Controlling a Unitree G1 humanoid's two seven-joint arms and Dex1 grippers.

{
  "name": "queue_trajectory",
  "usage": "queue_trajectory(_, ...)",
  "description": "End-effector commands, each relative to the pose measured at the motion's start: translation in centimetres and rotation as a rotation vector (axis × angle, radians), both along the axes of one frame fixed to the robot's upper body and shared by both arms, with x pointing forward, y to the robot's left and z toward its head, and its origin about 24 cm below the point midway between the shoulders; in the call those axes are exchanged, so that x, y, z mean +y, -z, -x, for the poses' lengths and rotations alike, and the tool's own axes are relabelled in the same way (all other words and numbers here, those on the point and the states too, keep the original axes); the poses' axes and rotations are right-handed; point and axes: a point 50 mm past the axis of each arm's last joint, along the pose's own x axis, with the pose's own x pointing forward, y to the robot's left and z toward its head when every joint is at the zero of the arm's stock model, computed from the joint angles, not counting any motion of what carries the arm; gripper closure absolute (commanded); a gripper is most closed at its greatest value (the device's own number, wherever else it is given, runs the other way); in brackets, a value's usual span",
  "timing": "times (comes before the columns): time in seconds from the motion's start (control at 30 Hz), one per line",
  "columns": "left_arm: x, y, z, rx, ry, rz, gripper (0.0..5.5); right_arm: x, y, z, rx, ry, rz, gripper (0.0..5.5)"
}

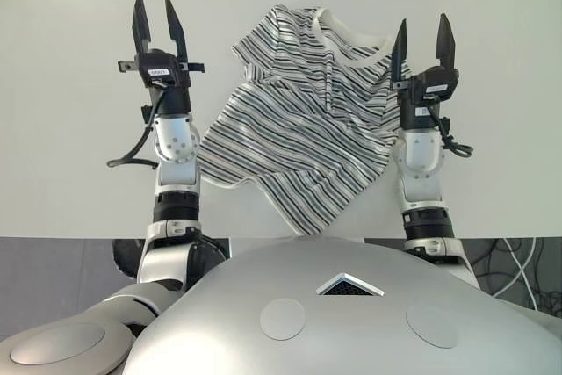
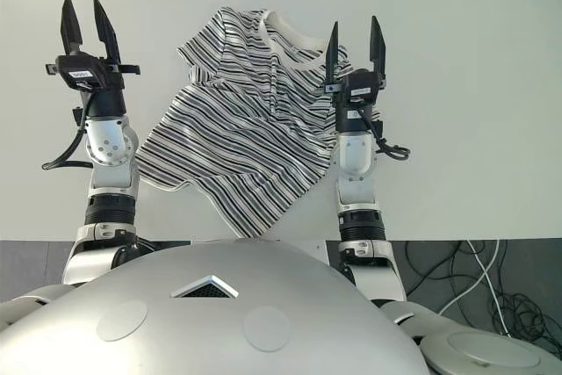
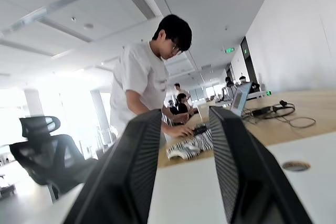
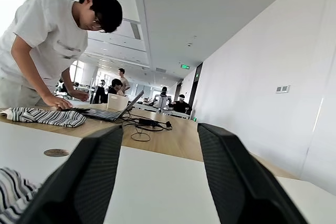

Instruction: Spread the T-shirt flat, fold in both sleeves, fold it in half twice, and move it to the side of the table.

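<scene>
The task looks to be at its very start. The T-shirt [image 1: 303,120] lies rumpled in the upper middle of the head view on the white table [image 1: 70,129]. It sits skewed on a diagonal, collar toward the upper right and a hem corner pointing to the lower middle. The cloth is bunched and lapped over itself, so the first step, spreading it flat, is not yet done, and no sleeve is folded in. One sleeve shows at the garment's upper left; the other I cannot make out among the folds. The left gripper [image 1: 154,8] stands in the upper left of the frame, apart from the shirt and over bare table, its two fingers partly open and holding nothing. The right gripper [image 1: 422,31] stands at the shirt's right edge near the collar, fingers likewise partly open and empty; whether it touches the cloth cannot be told. By my judgement everything remains: the spreading, both sleeve folds, both halvings, and the move to the table's side.
</scene>
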Motion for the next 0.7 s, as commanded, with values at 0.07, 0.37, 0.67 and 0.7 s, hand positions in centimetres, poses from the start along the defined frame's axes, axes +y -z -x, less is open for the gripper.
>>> queue_trajectory(0.07,-1.3,-1.3,0.6,-0.086,0.099,-0.046,3.83,-0.7,-0.9,-0.1,-0.057,0.054,0.033,2.85)
queue_trajectory(0.37,-2.0,-1.6,1.5,-0.107,0.122,-0.050,3.83,0.0,-1.9,0.3,-0.125,0.046,0.106,2.85)
queue_trajectory(0.67,-1.8,-2.0,1.8,-0.147,0.088,-0.069,3.83,0.5,-3.0,0.1,-0.157,-0.007,0.072,2.85)
queue_trajectory(0.7,-1.7,-2.0,1.8,-0.144,0.089,-0.071,3.83,0.2,-2.9,0.0,-0.150,0.000,0.051,2.85)
